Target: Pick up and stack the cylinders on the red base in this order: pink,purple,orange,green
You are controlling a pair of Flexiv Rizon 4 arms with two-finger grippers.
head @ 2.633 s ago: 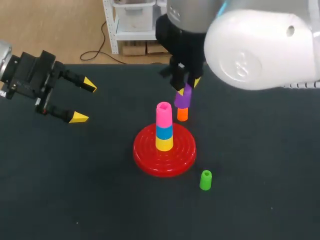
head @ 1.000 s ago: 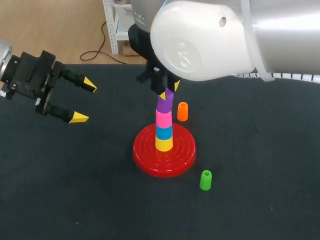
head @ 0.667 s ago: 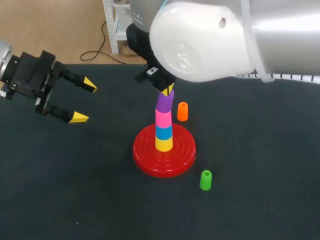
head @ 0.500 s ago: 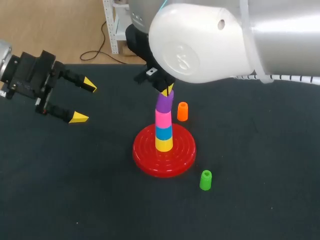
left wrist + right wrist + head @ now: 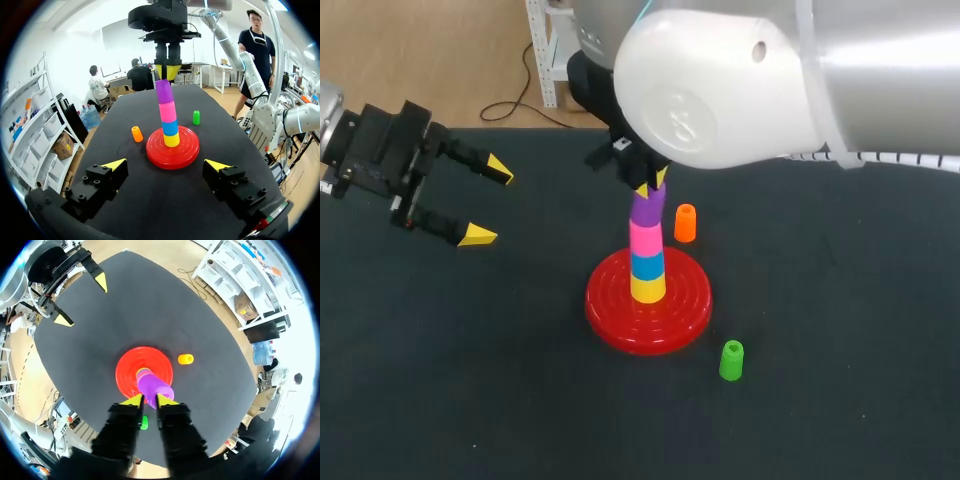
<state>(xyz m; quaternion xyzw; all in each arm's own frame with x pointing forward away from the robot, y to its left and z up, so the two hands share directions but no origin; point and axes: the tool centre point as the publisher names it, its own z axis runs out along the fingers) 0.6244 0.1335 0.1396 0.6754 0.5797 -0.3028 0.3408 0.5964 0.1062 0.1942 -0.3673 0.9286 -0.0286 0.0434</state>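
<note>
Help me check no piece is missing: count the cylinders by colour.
Yellow cylinder: 1
Blue cylinder: 1
Pink cylinder: 1
Purple cylinder: 1
Orange cylinder: 1
Green cylinder: 1
Total: 6

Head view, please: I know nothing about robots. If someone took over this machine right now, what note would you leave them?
Grippers: the left gripper has its fingers open and empty, off to the side of the stack. The right gripper hangs right above the purple cylinder, fingers just starting to open at its top.
Done: pink cylinder and purple are stacked on the red base.
Left: orange cylinder stands beyond the base, green cylinder on the near side. Stack orange, then green.
</note>
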